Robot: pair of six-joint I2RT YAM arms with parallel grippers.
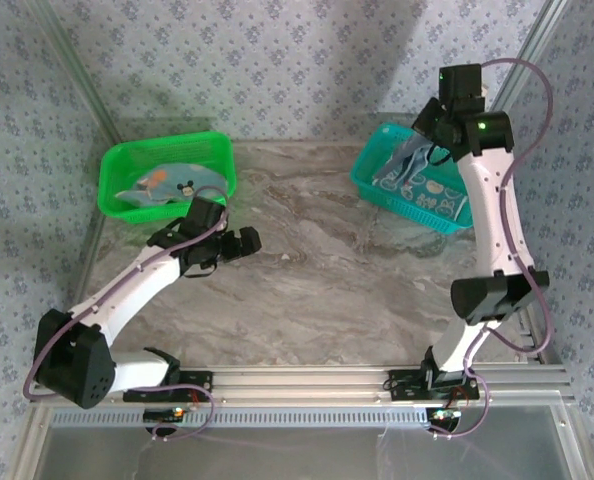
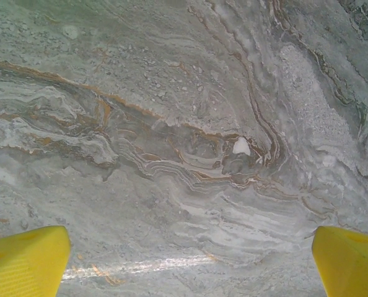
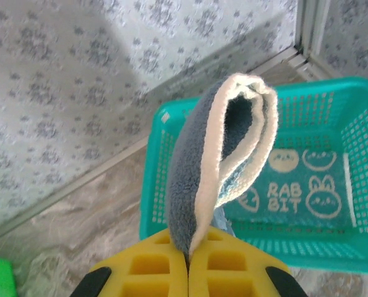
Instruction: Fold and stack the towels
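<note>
Jaws of the right gripper (image 3: 188, 257) clamp a grey-blue towel (image 3: 199, 154) above the teal basket (image 3: 357, 130) holding a second towel (image 3: 302, 185), while the left gripper (image 2: 190, 263) gapes wide over the marble table (image 2: 171, 124) near the green basket (image 1: 112, 175).

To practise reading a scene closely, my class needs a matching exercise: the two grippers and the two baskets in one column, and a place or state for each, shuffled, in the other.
Column one
1. left gripper
2. right gripper
3. green basket
4. teal basket

Column two
A. far right on the table
B. open, over bare marble
C. far left on the table
D. shut on a towel

Pairs: 1-B, 2-D, 3-C, 4-A
</note>
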